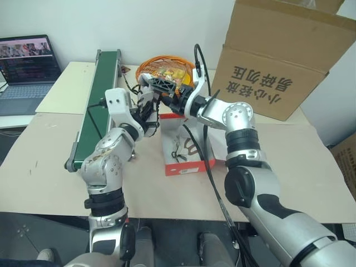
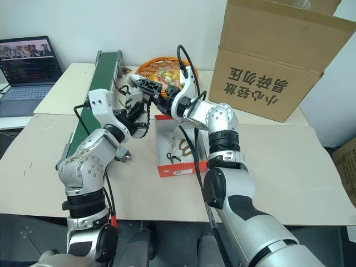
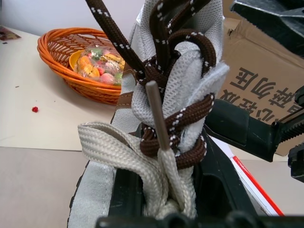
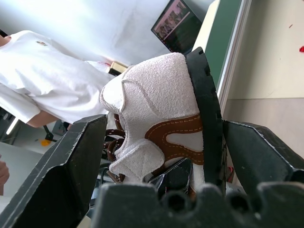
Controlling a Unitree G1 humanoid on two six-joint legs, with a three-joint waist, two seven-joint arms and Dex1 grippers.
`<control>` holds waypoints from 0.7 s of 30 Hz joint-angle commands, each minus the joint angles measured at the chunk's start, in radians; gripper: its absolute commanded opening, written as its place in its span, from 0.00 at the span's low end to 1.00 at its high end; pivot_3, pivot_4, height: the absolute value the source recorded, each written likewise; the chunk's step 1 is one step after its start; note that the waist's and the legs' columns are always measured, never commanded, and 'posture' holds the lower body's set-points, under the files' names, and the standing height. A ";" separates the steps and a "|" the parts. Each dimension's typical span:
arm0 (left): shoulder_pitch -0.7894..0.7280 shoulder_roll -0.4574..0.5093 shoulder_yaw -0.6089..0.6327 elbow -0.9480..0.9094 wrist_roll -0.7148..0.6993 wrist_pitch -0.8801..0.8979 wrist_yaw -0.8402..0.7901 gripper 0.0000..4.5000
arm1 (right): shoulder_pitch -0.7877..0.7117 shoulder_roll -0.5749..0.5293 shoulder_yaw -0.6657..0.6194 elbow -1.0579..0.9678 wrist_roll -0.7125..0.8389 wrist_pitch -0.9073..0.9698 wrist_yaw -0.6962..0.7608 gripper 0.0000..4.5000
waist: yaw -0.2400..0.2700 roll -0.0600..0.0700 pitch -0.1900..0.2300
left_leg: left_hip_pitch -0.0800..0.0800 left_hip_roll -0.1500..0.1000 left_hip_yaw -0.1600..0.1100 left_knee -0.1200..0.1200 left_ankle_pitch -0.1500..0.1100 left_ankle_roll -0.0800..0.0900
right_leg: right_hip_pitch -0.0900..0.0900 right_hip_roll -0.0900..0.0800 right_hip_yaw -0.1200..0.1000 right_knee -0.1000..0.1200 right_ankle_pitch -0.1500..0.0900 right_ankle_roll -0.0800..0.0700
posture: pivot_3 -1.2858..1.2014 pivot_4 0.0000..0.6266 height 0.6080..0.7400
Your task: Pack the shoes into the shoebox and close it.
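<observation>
Your left hand (image 2: 135,109) is clenched on a shoe (image 4: 161,128), held in the air above the shoebox's (image 2: 178,168) far end, long axis roughly level. Your right hand (image 2: 153,92) is released, fingers straddling its heel; the other shoe (image 2: 177,150) lies in the shoebox.

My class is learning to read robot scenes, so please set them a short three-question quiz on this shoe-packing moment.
1. True or false: the red shoebox is closed.
2. Which gripper is clamped on the laced shoe? A left gripper. B right gripper.
3. What does the orange basket hold?
Key: 1 false, it stands open. 2 A; the other stands open around the shoe. 3 wrapped sweets.
</observation>
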 commanded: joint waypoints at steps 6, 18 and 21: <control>-0.055 -0.041 -0.151 -0.028 -0.049 0.020 -0.070 0.05 | 0.042 0.003 0.257 -0.037 -0.178 -0.096 0.105 1.00 | 0.002 0.000 0.000 | 0.000 0.000 0.000 0.001 0.000 0.000 | 0.000 0.000 0.000 0.000 0.000 0.000 | 0.52 0.24 0.86; -0.041 -0.037 -0.173 -0.030 -0.032 0.018 -0.070 0.05 | -0.023 0.067 0.148 0.069 -0.118 -0.095 0.093 1.00 | -0.001 0.000 0.000 | 0.000 0.000 0.000 0.000 0.000 0.000 | -0.001 0.000 0.000 0.001 0.000 0.000 | 0.52 0.24 0.86; -0.035 -0.036 -0.173 -0.031 -0.029 0.016 -0.068 0.05 | -0.065 0.081 0.046 0.086 -0.024 -0.040 0.080 1.00 | 0.003 0.000 0.000 | -0.001 0.000 0.000 0.000 0.000 0.000 | -0.001 0.000 0.000 0.000 0.000 0.000 | 0.52 0.24 0.86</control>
